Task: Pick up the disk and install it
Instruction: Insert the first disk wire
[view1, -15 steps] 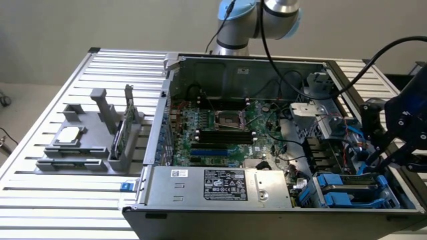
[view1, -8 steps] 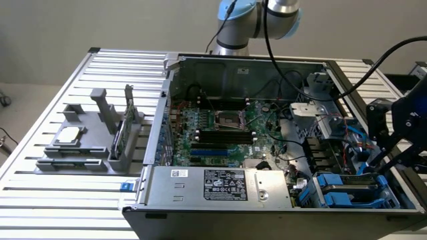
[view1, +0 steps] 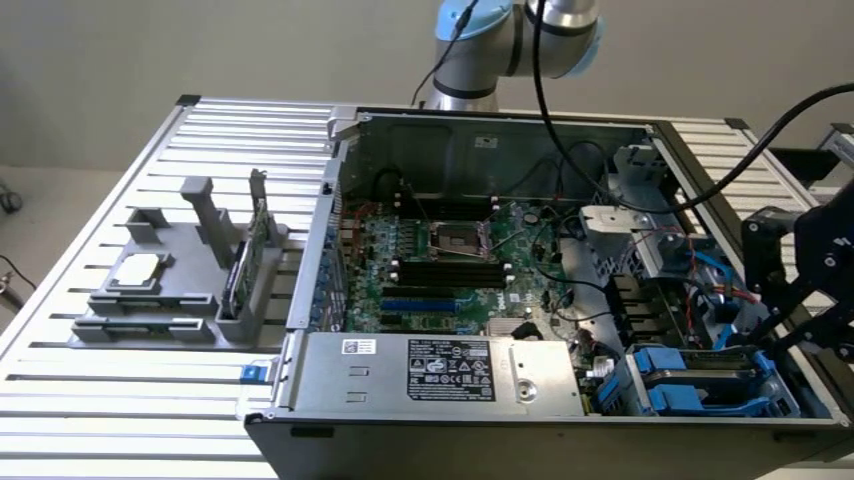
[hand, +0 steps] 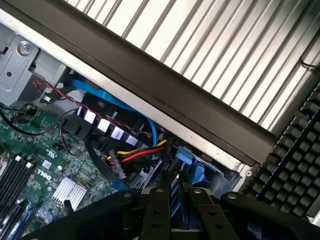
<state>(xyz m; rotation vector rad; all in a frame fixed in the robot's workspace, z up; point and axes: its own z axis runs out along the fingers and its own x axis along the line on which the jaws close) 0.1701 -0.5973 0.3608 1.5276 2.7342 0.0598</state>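
Observation:
The disk (view1: 697, 364), grey with bright blue carrier rails, sits low in the drive bay at the near corner of the open computer case (view1: 441, 415), on the exterior view's right. My gripper (view1: 770, 343) reaches down into that corner from the right, and its black fingers (view1: 787, 310) meet the disk's right end. In the wrist view the two fingers (hand: 157, 200) stand close together, with the blue rail of the disk (hand: 192, 162) running between and just beyond them. My gripper (hand: 176, 194) looks shut on the disk's edge.
Red, yellow and blue cables (hand: 135, 152) crowd the bay beside the disk. The motherboard (view1: 441, 265) and a silver power supply (view1: 441, 370) fill the case. A grey fixture (view1: 160, 290) on the slatted table holds a small silver chip (view1: 140, 268) and an upright green card (view1: 256, 230).

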